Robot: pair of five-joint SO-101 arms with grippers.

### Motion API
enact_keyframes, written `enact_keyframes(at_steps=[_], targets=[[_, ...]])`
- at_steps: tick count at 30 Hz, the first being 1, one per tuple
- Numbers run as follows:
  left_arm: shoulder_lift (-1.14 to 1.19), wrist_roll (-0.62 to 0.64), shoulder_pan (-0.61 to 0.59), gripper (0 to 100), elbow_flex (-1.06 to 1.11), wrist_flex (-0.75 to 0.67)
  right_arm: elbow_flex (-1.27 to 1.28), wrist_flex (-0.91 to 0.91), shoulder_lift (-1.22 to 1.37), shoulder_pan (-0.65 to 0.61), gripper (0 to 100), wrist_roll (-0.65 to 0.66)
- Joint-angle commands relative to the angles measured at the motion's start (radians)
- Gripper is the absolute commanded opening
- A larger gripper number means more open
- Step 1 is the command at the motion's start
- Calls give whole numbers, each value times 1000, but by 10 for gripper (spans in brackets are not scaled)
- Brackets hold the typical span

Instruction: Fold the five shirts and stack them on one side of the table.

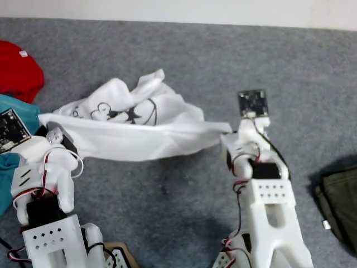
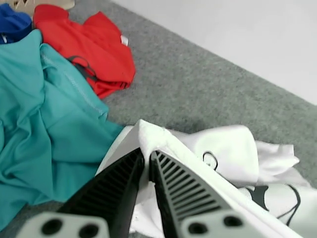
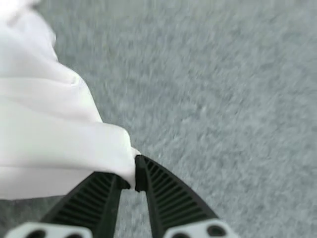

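Observation:
A white shirt (image 1: pixel 134 125) with a black drawing hangs stretched between the two arms over the grey table. My left gripper (image 1: pixel 49 129) is shut on its left edge; in the left wrist view the black fingers (image 2: pixel 119 183) pinch the white cloth (image 2: pixel 233 148). My right gripper (image 1: pixel 227 133) is shut on the shirt's right corner, and the right wrist view shows the white fabric (image 3: pixel 54 139) bunched between its fingers (image 3: pixel 168 193). A teal shirt (image 2: pixel 44 119) and a red shirt (image 2: pixel 89 44) lie beside the left arm. A blue shirt (image 2: pixel 12 22) peeks behind them.
A dark olive shirt (image 1: pixel 340 201) lies at the right edge of the table. The red shirt (image 1: pixel 17 72) and teal shirt (image 1: pixel 11 162) crowd the left edge. Bare grey carpet (image 1: pixel 167 190) spreads between the two arm bases and toward the far wall.

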Motion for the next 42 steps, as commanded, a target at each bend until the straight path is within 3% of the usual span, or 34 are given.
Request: enact_keyframes(at_steps=[1,7,15,21,26,32,37,42], targets=[[-5,14,-8,6,-10,-89,-10,-12,-110,30,6,-18],[-4,14,64,6,-8,-215,-19,36,-268,-39,6,-18],[5,14,176,6,-122,-230,-309,447,-338,-65,6,-44],[223,14,186,6,-438,-9,-559,679,-338,-70,6,-69],[407,15,133,6,-719,115,-714,684,-338,-67,6,-60],[443,17,101,6,-992,196,-934,682,-338,-67,6,-14],[443,137,93,6,-1127,222,-1067,651,-338,-67,6,12],[443,155,61,6,-1193,222,-1102,581,-346,-68,6,104]])
